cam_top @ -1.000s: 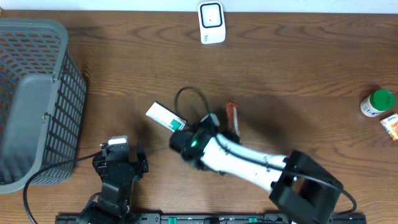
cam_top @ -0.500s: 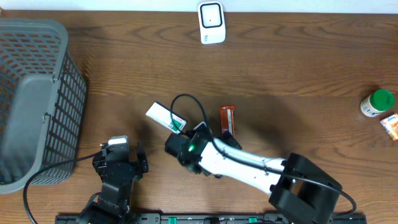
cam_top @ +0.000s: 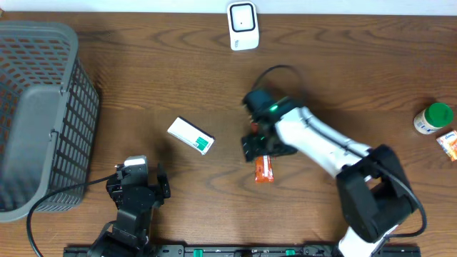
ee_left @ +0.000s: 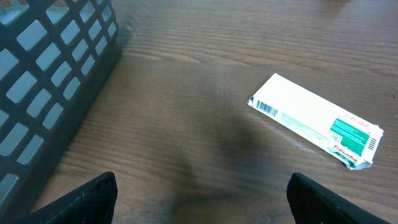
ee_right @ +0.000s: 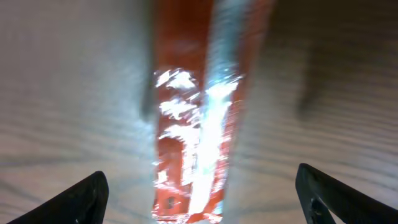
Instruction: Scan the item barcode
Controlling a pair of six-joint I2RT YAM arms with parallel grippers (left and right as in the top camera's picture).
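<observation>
- My right pincer (ee_right: 202, 190) is spread wide and holds nothing. Its two fingertips stand on either side of the red packet (cam_top: 264, 170) and touch neither edge of it.
- The red packet lies flat on the wooden table (cam_top: 357, 78), directly beneath that pincer. Its shiny wrapper is too blurred in my wrist view to read any print.
- My left pincer (ee_left: 199, 199) is also wide open and empty. It sits nearer me than the red packet and well to its left.
- A white box (cam_top: 191, 135) with green print lies left of the red packet, apart from it, with a barcode showing at one end.
- The white scanner (cam_top: 243, 26) stands well beyond the red packet, at the table's far edge.
- A grey basket (cam_top: 43, 114) sits far left of the red packet.
- A green-capped bottle (cam_top: 433, 118) and a small orange sachet (cam_top: 449, 145) sit far to the packet's right, close together.
</observation>
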